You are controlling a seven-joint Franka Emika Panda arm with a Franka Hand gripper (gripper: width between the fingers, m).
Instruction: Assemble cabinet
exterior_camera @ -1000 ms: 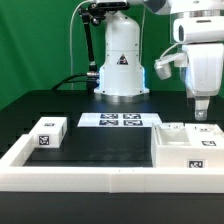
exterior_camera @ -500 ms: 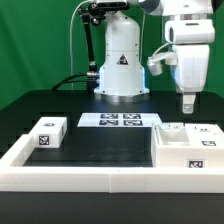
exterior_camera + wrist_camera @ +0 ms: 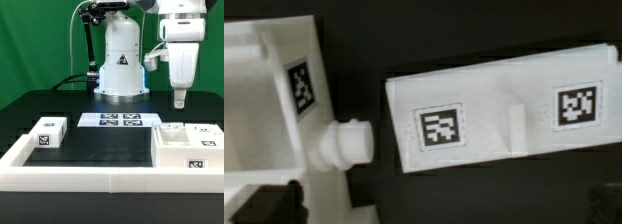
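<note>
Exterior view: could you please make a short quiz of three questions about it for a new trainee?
1. True or false: the arm's two-finger gripper holds a part.
2. The small white box-shaped part with a black tag lies at the exterior view's: A left; B right; C middle.
3. Fill in: the gripper hangs above the large white cabinet parts at the exterior view's ___.
Key: 1 false; 2 A; 3 right.

Arm upright, gripper hanging in the air.
In the exterior view the white arm base (image 3: 122, 60) stands at 12 o'clock. The wrist (image 3: 180, 50) sits at 2 o'clock and points straight down, with the gripper (image 3: 180, 99) below it. The wrist view shows a dark finger (image 3: 269, 205) far off-centre, so the jaws stand apart, gripping nothing.
</note>
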